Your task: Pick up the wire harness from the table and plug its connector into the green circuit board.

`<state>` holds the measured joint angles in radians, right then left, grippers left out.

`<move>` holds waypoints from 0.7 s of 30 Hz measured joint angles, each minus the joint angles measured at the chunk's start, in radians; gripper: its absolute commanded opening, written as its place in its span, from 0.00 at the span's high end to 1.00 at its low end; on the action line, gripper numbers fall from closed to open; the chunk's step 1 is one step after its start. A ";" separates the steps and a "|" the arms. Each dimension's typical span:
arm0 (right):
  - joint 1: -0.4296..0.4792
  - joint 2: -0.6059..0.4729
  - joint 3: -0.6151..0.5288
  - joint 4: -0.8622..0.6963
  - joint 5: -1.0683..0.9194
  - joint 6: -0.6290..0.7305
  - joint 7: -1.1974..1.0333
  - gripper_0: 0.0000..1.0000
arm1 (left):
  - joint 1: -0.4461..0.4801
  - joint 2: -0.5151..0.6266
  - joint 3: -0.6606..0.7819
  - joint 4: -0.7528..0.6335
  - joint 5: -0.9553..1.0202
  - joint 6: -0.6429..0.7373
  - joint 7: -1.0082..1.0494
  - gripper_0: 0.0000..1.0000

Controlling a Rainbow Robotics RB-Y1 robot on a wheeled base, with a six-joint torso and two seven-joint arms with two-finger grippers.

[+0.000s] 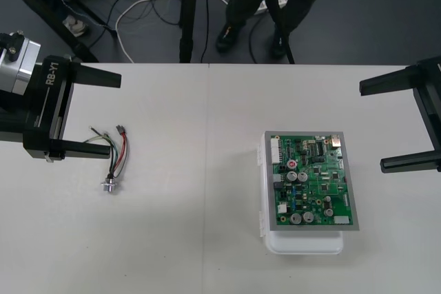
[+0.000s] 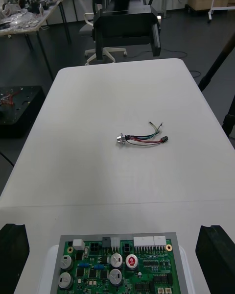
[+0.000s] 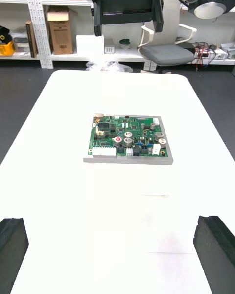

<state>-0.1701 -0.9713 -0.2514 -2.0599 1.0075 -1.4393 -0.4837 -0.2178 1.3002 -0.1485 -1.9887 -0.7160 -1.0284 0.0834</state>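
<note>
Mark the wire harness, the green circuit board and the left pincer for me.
wire harness [image 1: 116,162]: front view, on the bundled wires at its middle.
green circuit board [image 1: 313,180]: front view, middle of the board's face.
left pincer [image 1: 114,115]: front view, midway between its open fingertips.

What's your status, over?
Left hand open, left side; right hand open, right side. Harness loose on table by left hand, not plugged. Nothing between it and board.

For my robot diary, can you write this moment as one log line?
wire harness: on table, unplugged | left jaws: open, beside harness | right jaws: open, beside green circuit board
</note>
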 measured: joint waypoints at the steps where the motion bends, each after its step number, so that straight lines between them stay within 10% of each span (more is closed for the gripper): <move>1: 0.000 0.000 0.000 0.000 0.000 0.000 0.000 0.00 | 0.000 0.000 0.000 0.000 0.000 0.000 0.000 0.00; 21: 0.000 0.000 0.000 0.000 0.000 0.000 0.000 0.00 | 0.000 0.000 0.000 0.000 0.000 0.000 0.000 0.00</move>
<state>-0.1701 -0.9713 -0.2514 -2.0599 1.0075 -1.4393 -0.4837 -0.2178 1.3002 -0.1485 -1.9887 -0.7160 -1.0284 0.0834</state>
